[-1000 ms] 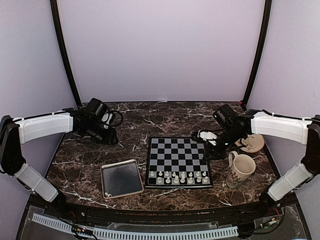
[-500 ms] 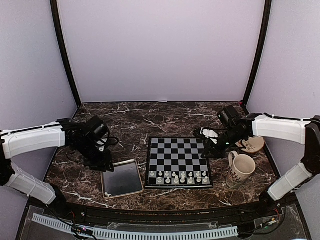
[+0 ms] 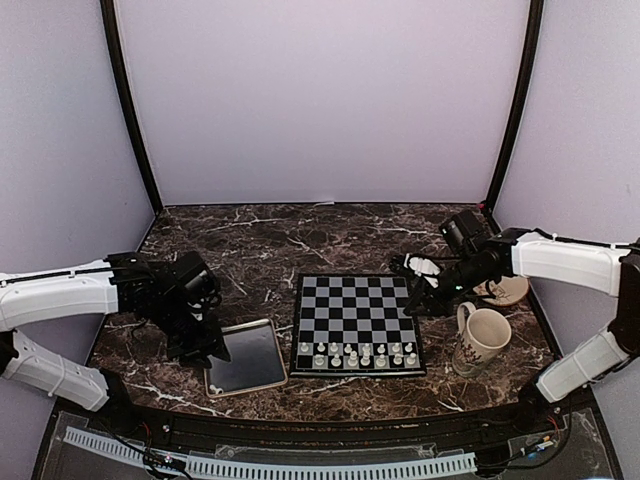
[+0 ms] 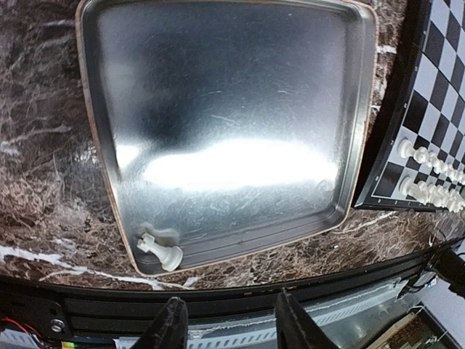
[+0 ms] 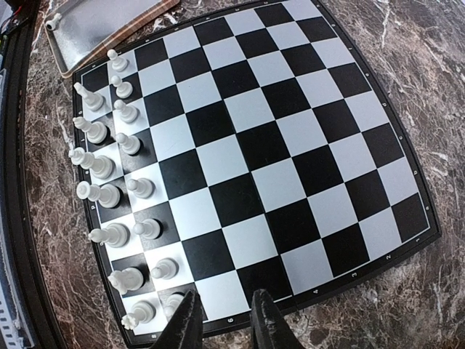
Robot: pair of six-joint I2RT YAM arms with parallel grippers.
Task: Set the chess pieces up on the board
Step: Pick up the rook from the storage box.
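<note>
The board [image 3: 350, 305] lies mid-table. Several whitish chess pieces [image 3: 355, 353] stand in two rows on its near edge; the right wrist view shows them [image 5: 109, 196] along the board's [image 5: 247, 145] left side. One more piece [image 4: 160, 252] lies on its side in the near-left corner of the metal tray [image 4: 218, 94]. My left gripper [image 3: 205, 345] hovers over the tray's left edge, open and empty [image 4: 231, 327]. My right gripper [image 3: 418, 300] hangs over the board's right edge, open and empty [image 5: 227, 323].
The silver tray [image 3: 250, 360] sits left of the board, almost touching it. A patterned mug [image 3: 482, 338] stands right of the board, with a pale saucer [image 3: 503, 287] behind it. The table's front rail runs just below the tray.
My left arm has swung from the back left of the table forward to the tray. My right gripper has barely shifted.
</note>
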